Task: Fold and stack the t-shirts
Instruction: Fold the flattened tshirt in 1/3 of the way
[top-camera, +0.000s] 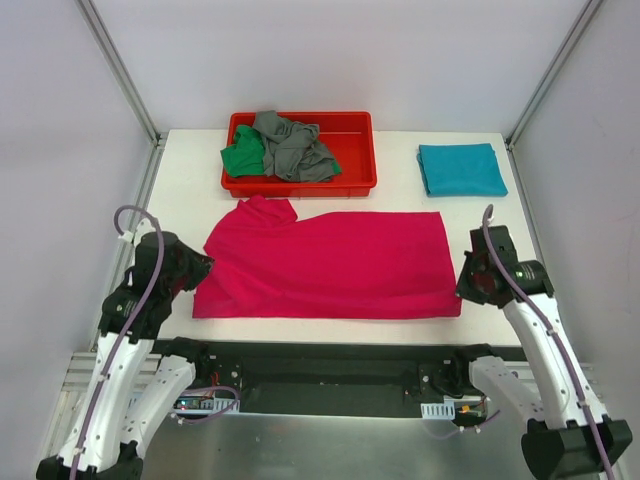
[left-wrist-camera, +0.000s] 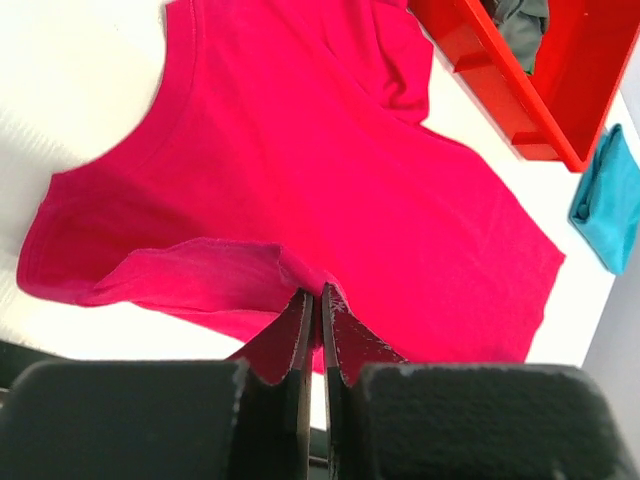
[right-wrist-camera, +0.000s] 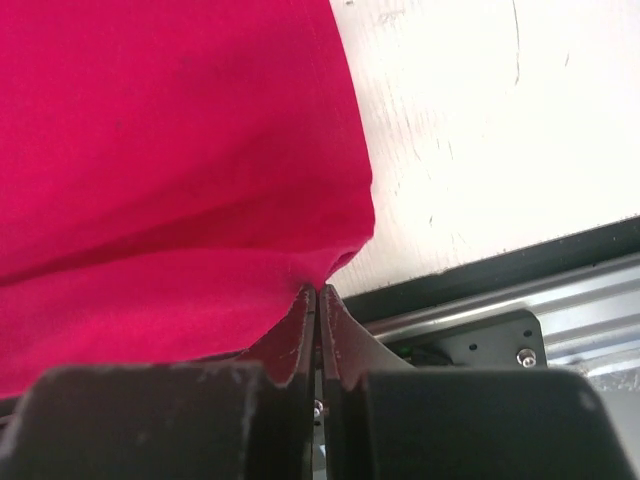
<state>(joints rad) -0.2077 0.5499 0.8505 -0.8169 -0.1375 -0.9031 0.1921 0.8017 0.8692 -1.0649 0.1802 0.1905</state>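
Note:
The magenta-pink t-shirt (top-camera: 330, 262) lies spread across the table's front half, collar to the left. My left gripper (top-camera: 203, 268) is shut on its near left edge, pinching fabric (left-wrist-camera: 300, 275) between the fingertips. My right gripper (top-camera: 462, 287) is shut on its near right corner (right-wrist-camera: 330, 262). A folded teal t-shirt (top-camera: 461, 168) lies at the back right; it also shows in the left wrist view (left-wrist-camera: 608, 200). The green t-shirt (top-camera: 243, 156) and the grey t-shirt (top-camera: 292, 147) lie crumpled in the red tray (top-camera: 352, 184).
The table's front edge and black rail (right-wrist-camera: 520, 265) run just beside the right gripper. Metal frame posts (top-camera: 118, 65) stand at the back corners.

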